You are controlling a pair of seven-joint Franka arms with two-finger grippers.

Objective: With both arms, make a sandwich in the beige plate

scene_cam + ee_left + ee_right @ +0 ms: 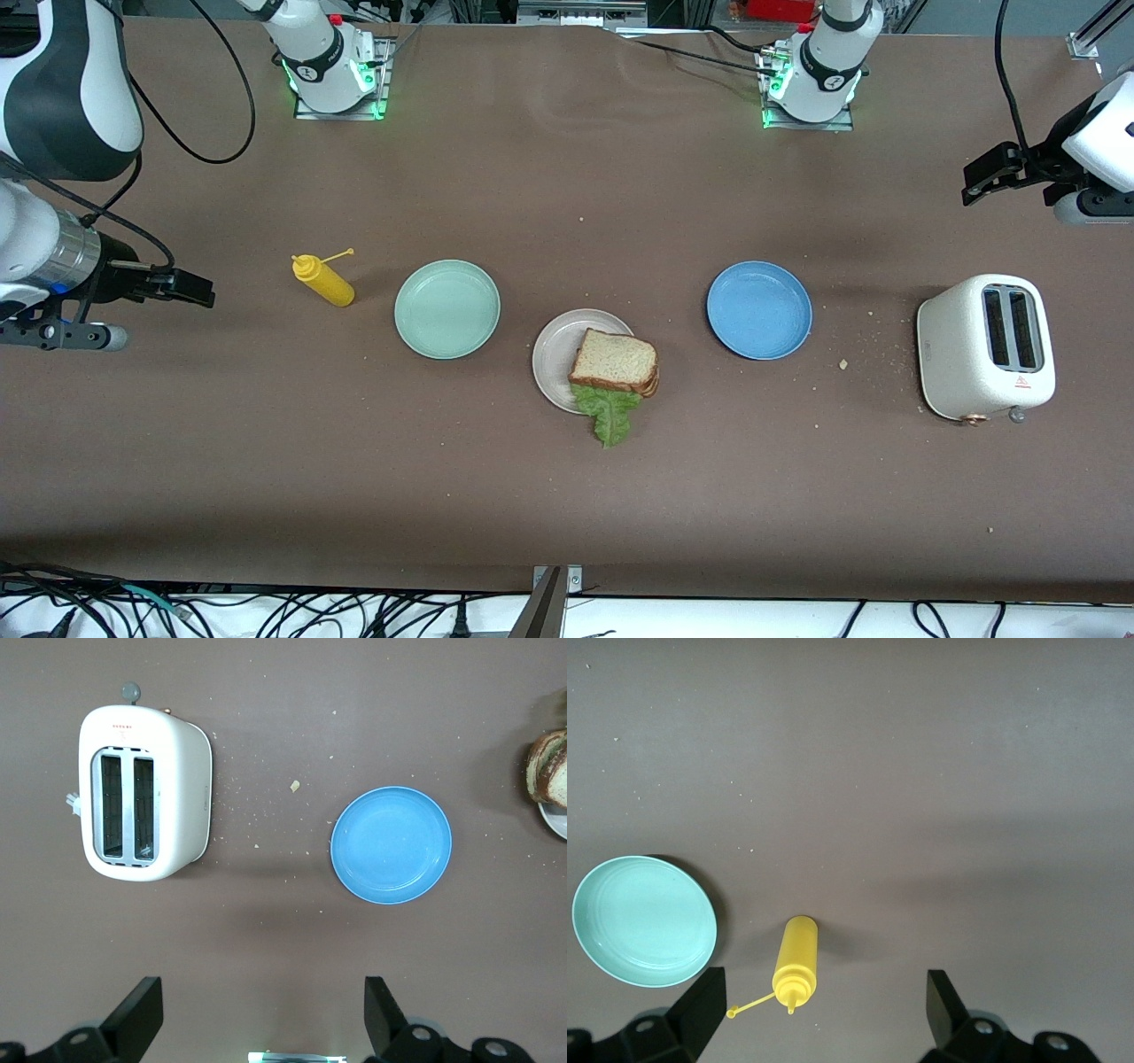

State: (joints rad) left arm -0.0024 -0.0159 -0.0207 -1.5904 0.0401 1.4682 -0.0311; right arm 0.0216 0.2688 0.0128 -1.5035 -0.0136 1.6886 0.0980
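Jaws on both grippers stand wide apart, gripping nothing; you have both arms waiting at the table's ends. Your items, across the front view:

- right gripper (199, 290), up over bare table (567, 514) at the right arm's end.
- yellow squeeze bottle (324, 279), standing upright, cap tethered.
- mint-green plate (446, 308).
- beige plate (554, 354), carrying the sandwich (616, 361); lettuce (609, 415) hangs over its rim.
- blue plate (759, 309).
- crumbs (842, 363).
- white toaster (985, 346); small red lettering, unreadable.
- left gripper (979, 182), up near the toaster.
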